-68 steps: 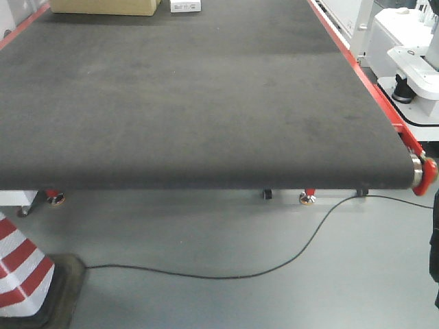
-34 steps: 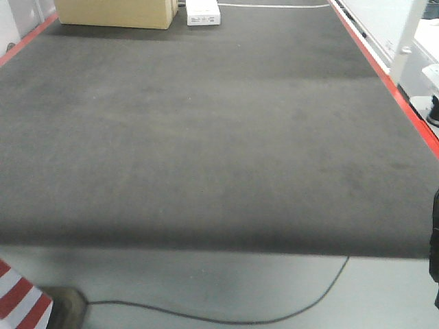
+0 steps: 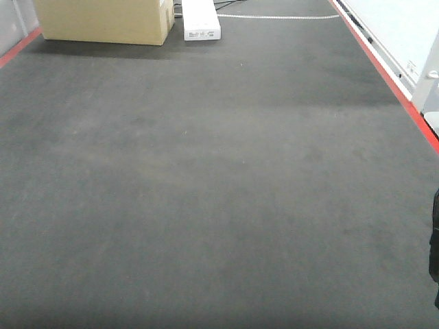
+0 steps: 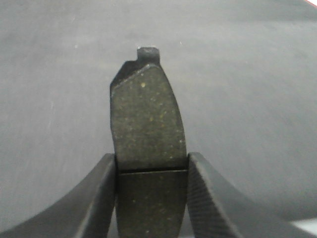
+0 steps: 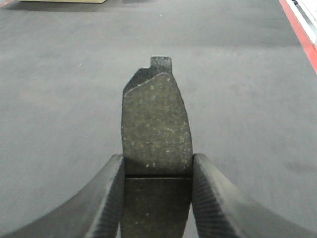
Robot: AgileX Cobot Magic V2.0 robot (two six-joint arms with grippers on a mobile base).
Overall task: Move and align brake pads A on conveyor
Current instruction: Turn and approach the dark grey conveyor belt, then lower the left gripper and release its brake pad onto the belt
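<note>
Brake pad (image 4: pixel 146 119) clamped tight in the left gripper (image 4: pixel 151 168); second pad (image 5: pixel 156 119) clamped in the right gripper (image 5: pixel 157 171), both above the conveyor belt (image 3: pixel 219 171).

A tan cardboard box (image 3: pixel 103 20) sits at the far left of the front view. Its top is cut off by the frame, and its right-hand face is in shadow. Just beside it to the right, with a narrow gap between, lies a white oblong case (image 3: pixel 200 20) with faint grey print on its near end; what it is cannot be told. From behind the case a thin white cable (image 3: pixel 274 16) runs off to the right. A pale panel (image 3: pixel 401 31) fills the far right corner, with a white post (image 3: pixel 432 72) before it. A black shape (image 3: pixel 435 247) cuts in at the right edge, too cropped to identify.
</note>
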